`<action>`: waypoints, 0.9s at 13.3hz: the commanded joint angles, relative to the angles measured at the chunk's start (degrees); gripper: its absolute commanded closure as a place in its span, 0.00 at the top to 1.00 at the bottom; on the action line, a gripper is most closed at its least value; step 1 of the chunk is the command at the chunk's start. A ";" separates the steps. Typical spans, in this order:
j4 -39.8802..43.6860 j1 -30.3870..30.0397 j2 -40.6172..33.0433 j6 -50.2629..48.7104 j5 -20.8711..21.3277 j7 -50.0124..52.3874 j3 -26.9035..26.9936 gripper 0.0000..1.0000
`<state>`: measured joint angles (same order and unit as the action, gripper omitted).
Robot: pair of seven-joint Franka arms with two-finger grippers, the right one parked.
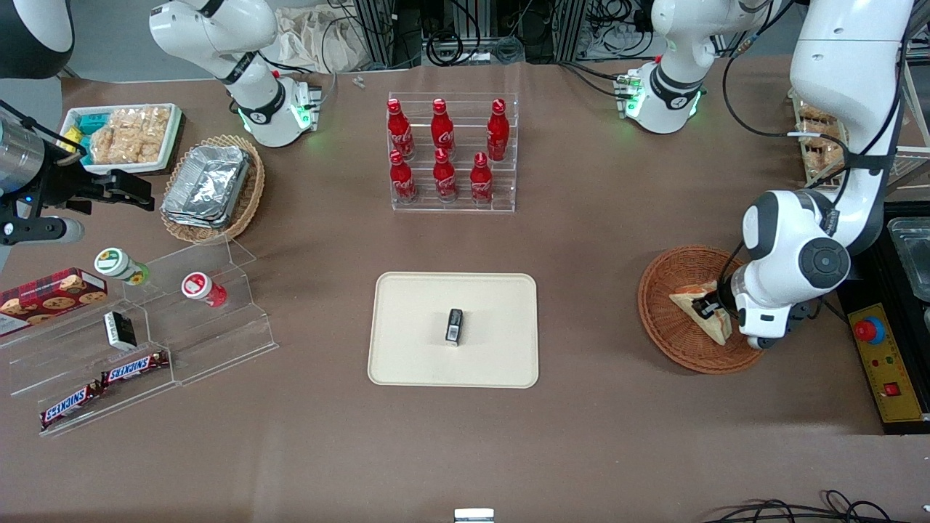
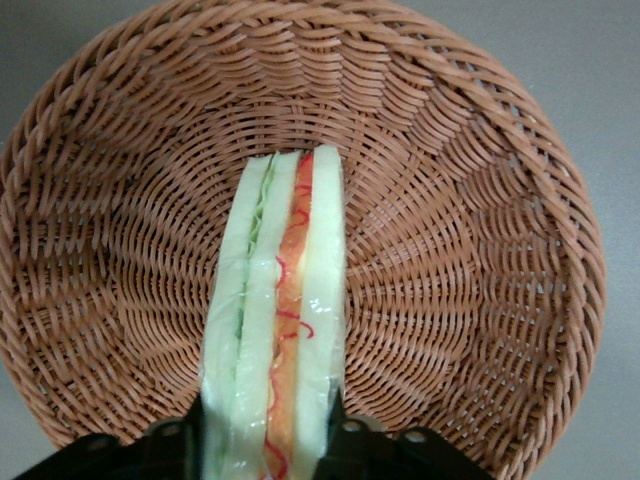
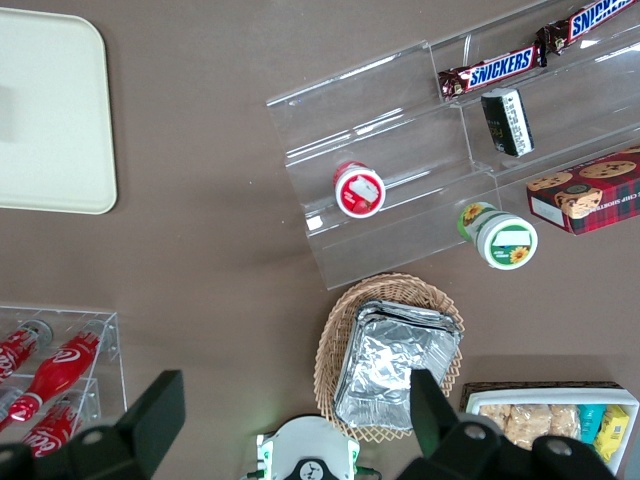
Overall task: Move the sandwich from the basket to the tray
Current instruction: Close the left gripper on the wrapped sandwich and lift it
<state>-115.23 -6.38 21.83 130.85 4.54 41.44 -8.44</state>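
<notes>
While the working arm crouches low over the round reddish-brown woven wicker basket [image 1: 672, 319] at its own end of the bench, the pincer [image 1: 706, 308] sits right down on the triangular wedge sandwich of pale bread in clear wrap [image 1: 703, 311]. The wedge lies inside the basket, resting on the weave. In the wrist view the sandwich [image 2: 278, 320] stands on edge, cut face up, showing green and red-orange filling between the white slices. The dark pincer [image 2: 268, 450] straddles the wedge's thick end with a finger pressed against each bread face, so it looks closed on the sandwich. Whether the grip is already firm I can't quite say, since only the finger bases show.

I judge it light and soft. The bread will squash under a hard squeeze, and the film looks slick enough to slide. The broad flat faces are the sensible place to pinch, near the thick end where the wedge has most body, with gentle pressure and a straight lift clear of the basket's raised rim.

The flat cream-beige rectangular tray [image 1: 407, 349] lies well apart, mid-bench, with a small dark packet [image 1: 454, 326] standing on it. The sandwich should land beside that, not on it.
</notes>
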 commanded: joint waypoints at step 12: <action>20.66 0.32 -9.00 -31.97 0.55 -7.07 -14.12 0.18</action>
<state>-96.69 -6.05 12.75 100.73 4.67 35.65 -18.69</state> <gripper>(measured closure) 0.819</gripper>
